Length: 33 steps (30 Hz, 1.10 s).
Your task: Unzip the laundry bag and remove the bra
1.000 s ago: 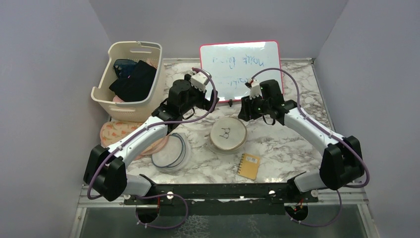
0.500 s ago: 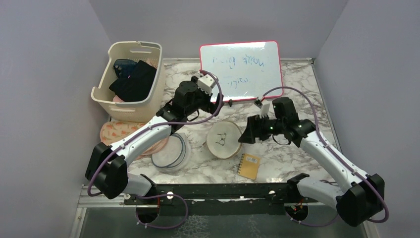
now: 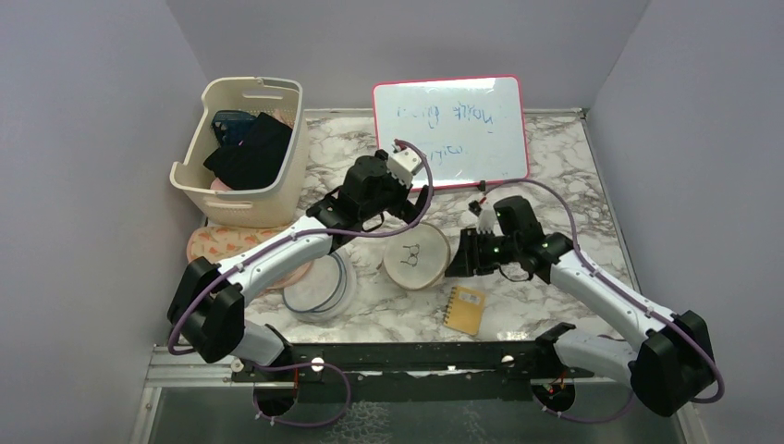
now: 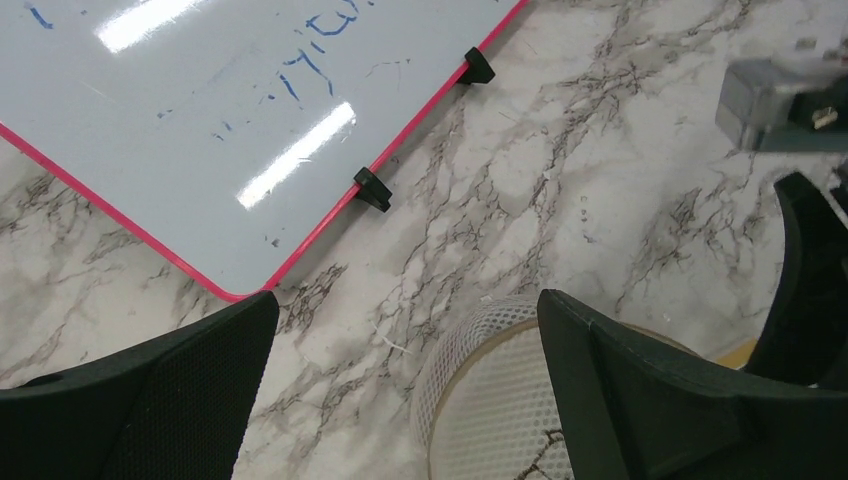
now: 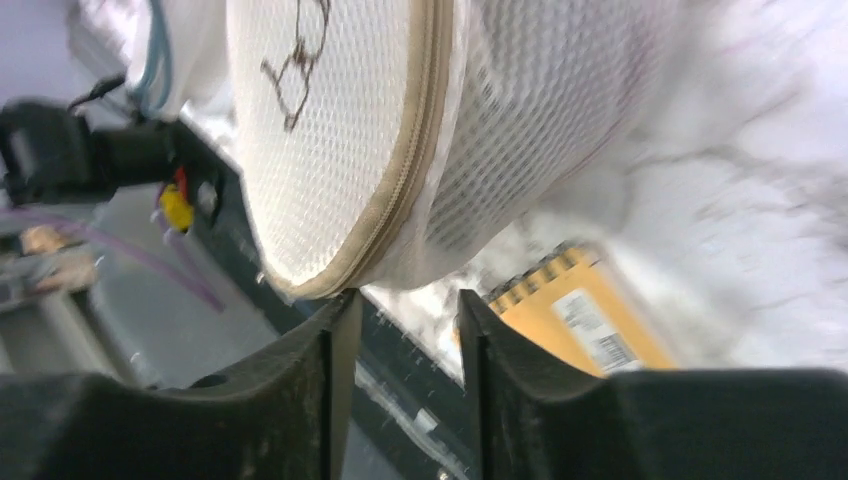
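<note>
- At the far left of the marble table [image 3: 555, 166], a cream basket [image 3: 231, 199] is seen, filled with dark clothes [image 3: 248, 153].
- Just in front of the basket, a flat pink patterned disc [image 3: 209, 248] is partly covered by the left arm.
- Beside that disc, towards the middle, a flat clear disc with a blue rim [image 3: 319, 287] is laid on the marble.
- Over the middle of the table, the left gripper [image 4: 405, 300] is held above the far edge of the laundry bag [image 3: 421, 254]. Its jaws are spread wide and nothing is gripped between them.
- Behind the left gripper, a whiteboard [image 3: 450, 129] with a red frame is propped up, and blue writing is seen on it.
- The laundry bag is placed at the centre of the table, between the two grippers. It is tipped so that its tan top with the black bra icon is turned towards the near left.
- A tan zip band [image 5: 425, 150] is seen round the rim of that top, and it is closed along the stretch that shows.
- Just right of the bag, the right gripper [image 5: 405, 300] is brought to the bag's lower rim. Its jaws are set partly apart with a narrow gap, and only the table's edge is seen through that gap.
- Near the bag, in front of the right gripper, a yellow notebook [image 3: 464, 308] is laid flat.
</note>
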Each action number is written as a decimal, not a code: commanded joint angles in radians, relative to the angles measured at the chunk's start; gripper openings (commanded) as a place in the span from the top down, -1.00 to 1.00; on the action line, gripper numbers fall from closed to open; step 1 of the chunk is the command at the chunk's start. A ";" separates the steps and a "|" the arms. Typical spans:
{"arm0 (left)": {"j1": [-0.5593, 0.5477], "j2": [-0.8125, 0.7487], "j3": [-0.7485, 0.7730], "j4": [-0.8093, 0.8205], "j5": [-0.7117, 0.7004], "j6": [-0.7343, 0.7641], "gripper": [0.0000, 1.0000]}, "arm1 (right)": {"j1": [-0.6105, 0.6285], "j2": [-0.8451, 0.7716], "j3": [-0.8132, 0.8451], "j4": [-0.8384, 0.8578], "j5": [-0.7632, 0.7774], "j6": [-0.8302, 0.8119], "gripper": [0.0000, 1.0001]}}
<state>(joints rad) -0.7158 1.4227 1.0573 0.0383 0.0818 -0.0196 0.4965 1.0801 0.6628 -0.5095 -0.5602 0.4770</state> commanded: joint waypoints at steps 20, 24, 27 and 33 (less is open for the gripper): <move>-0.031 -0.106 -0.023 0.038 -0.228 0.053 -0.98 | 0.002 0.224 0.332 -0.019 0.369 -0.203 -0.09; -0.031 -0.149 -0.054 0.076 -0.278 0.058 -0.98 | 0.002 0.122 0.314 -0.104 0.342 -0.196 -0.39; -0.031 -0.172 -0.065 0.087 -0.307 0.060 -0.98 | 0.004 0.080 0.265 -0.106 0.195 -0.153 -0.52; -0.031 -0.178 -0.075 0.094 -0.351 0.086 -0.98 | 0.114 0.067 0.155 -0.043 0.109 -0.006 -0.57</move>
<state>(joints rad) -0.7464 1.2602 0.9977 0.1028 -0.2028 0.0391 0.5434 1.1393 0.8841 -0.5602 -0.3511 0.3634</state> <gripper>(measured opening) 0.991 0.784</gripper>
